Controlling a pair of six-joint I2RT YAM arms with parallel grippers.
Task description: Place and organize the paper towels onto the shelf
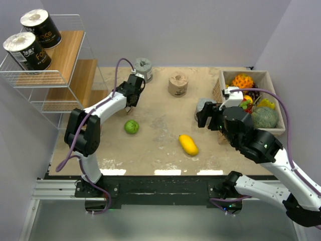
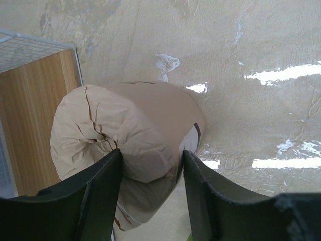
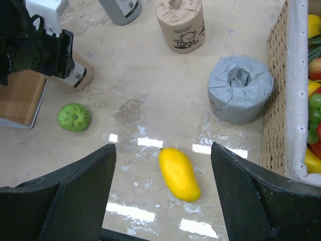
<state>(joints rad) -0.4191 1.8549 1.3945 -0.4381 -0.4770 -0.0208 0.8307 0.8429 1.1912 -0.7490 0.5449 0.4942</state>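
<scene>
A tan paper towel roll (image 2: 125,125) lies tilted on the table beside the shelf's lowest wooden board (image 2: 35,115). My left gripper (image 2: 151,153) is at it, half open and still closing. From above, that gripper (image 1: 130,103) sits right of the white wire shelf (image 1: 65,55), whose top tier holds two black rolls (image 1: 35,37). A grey roll (image 1: 143,68) and another tan roll (image 1: 177,84) stand at the back. A grey-wrapped roll (image 3: 241,88) stands by the basket. My right gripper (image 3: 163,145) hangs open above the table with nothing in it.
A yellow mango (image 3: 179,173) lies under my right gripper, and a green fruit (image 1: 131,126) lies mid-table. A woven basket (image 3: 276,100) full of fruit stands at the right edge. The shelf fills the left side.
</scene>
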